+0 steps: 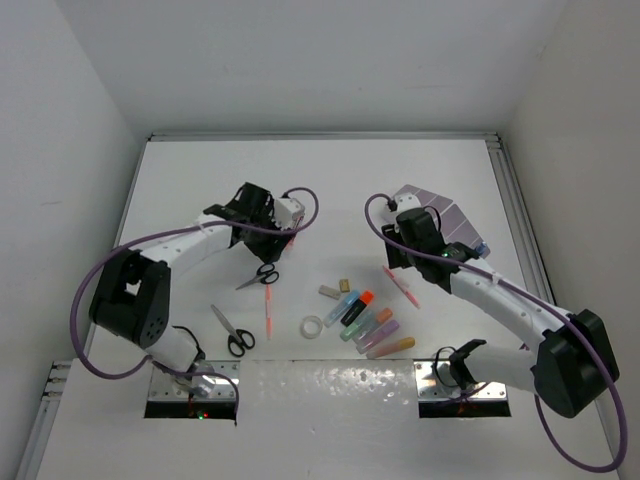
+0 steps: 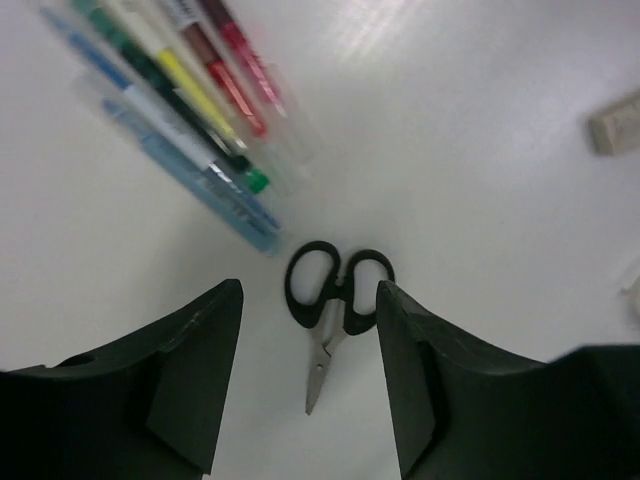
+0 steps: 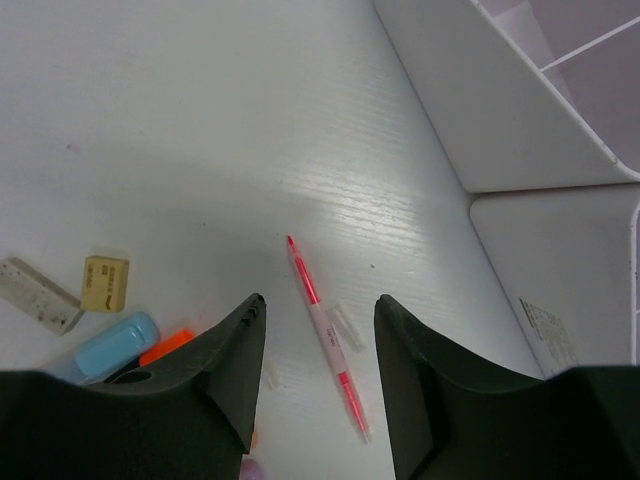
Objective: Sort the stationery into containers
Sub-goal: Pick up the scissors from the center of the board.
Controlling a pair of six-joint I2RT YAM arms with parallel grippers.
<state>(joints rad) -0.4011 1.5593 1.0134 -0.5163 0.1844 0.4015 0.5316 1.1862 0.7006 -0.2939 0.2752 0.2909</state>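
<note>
Overhead, 2 arms reach across a white table point(image 1: 190, 180) strewn with stationery. The left gripper point(image 2: 309, 292) hangs with its jaws about half open and nothing between them, directly above a pair of black-handled scissors point(image 2: 333, 305). These lie flat with blades closed and handles pointing away from the wrist camera. Just beyond them lies a row of thin coloured pens point(image 2: 200, 100) (blue, green, yellow and red among them), side by side. A second pair of scissors point(image 1: 233, 336) rests nearer the arm bases, close to a pink pen point(image 1: 268, 312). The right gripper point(image 3: 320, 300) is likewise partly open and empty, poised over another pink pen point(image 3: 330, 345), which lies on the table and is seen between its fingers. The pale organizer point(image 3: 470, 110) sits beyond it at the far right, its compartments open-topped; what they hold cannot be made out. At the table's middle, well apart from the organizer, lie a clear tape ring point(image 1: 313, 326), 2 beige erasers point(image 1: 328, 291) and a cluster of pastel highlighters point(image 1: 368, 322).
</note>
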